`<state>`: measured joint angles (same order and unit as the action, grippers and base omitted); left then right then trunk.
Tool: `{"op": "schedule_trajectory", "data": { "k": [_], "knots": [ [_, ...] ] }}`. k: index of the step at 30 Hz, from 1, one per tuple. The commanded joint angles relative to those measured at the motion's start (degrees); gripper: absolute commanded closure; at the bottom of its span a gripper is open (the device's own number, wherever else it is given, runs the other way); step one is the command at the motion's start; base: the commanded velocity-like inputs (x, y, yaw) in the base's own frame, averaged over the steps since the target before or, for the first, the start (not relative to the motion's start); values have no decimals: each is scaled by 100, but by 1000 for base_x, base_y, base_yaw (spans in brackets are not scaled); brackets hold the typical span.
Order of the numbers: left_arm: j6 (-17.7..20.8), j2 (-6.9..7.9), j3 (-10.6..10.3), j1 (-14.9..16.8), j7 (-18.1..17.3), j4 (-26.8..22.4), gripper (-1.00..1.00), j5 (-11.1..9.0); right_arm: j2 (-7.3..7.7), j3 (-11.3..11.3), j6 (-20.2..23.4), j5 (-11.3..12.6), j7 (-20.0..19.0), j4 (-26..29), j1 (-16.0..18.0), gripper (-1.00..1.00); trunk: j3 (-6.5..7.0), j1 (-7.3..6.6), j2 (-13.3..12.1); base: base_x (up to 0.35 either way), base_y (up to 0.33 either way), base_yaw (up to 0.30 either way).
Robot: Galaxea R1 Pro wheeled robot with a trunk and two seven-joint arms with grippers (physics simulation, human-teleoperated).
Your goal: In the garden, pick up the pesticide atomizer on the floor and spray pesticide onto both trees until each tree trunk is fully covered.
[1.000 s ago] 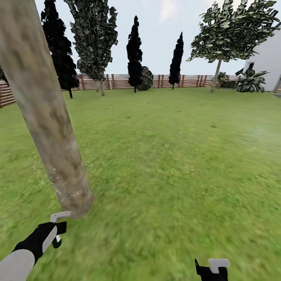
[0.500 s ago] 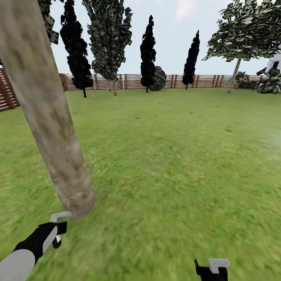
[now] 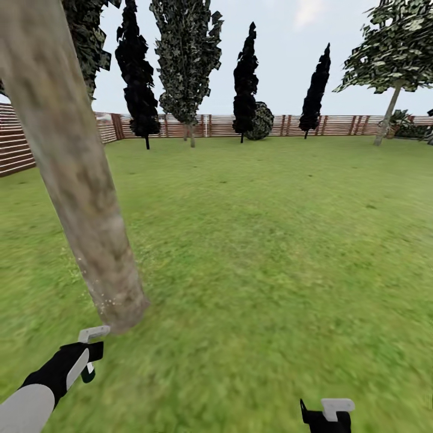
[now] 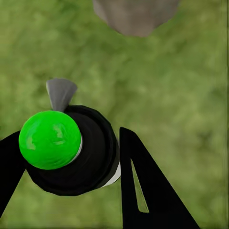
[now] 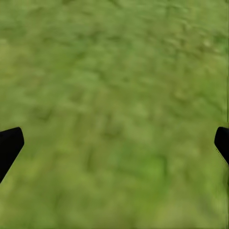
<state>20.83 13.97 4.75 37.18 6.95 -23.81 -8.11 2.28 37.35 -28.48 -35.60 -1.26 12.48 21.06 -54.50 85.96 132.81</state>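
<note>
A thick grey-tan mottled tree trunk [image 3: 78, 180] rises at the left of the head view, with pale specks near its foot. Its base [image 4: 136, 14] also appears in the left wrist view. My left gripper [image 3: 90, 355] hangs just in front of that foot, shut on the pesticide atomizer [image 4: 71, 148], a black bottle with a bright green cap and a grey nozzle. Over bare grass, my right gripper [image 3: 328, 415] is open with nothing between its fingers [image 5: 9, 143]. A second tree [image 3: 388, 114] with a pale trunk stands far right by the fence.
Green lawn [image 3: 270, 240] stretches ahead to a brown slat fence [image 3: 349, 125]. Black cone-shaped trees [image 3: 245, 78] and a grey-green leafy one [image 3: 187, 60] line the fence, which turns a corner at the far left [image 3: 15, 144].
The whole view has swung to the left, so the fence and far trees sit further right in the picture. Both arms keep their place in the view.
</note>
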Motion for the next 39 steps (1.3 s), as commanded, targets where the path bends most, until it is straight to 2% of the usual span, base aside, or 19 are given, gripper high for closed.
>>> {"op": "schedule_trajectory", "data": {
  "k": [1,11,15,29,39],
  "knots": [
    [0,0,0,0,-1,0,100,3,0,0,0,0,1,-1,1,-100,0,0,0,0,-269,32],
    [0,4,5,0,-1,0,100,3,0,-7,0,0,3,-3,-2,-100,0,0,0,0,-269,7],
    [0,6,8,0,-1,0,100,3,0,-5,0,-2,3,-8,-2,-100,0,0,0,63,-266,188],
    [0,1,6,0,-2,0,100,-6,0,-4,0,0,1,0,0,-100,0,0,0,222,-202,274],
    [0,8,9,0,-1,-9,100,-1,0,-3,0,0,1,0,0,-100,0,0,0,192,-213,49]
  ]
}}
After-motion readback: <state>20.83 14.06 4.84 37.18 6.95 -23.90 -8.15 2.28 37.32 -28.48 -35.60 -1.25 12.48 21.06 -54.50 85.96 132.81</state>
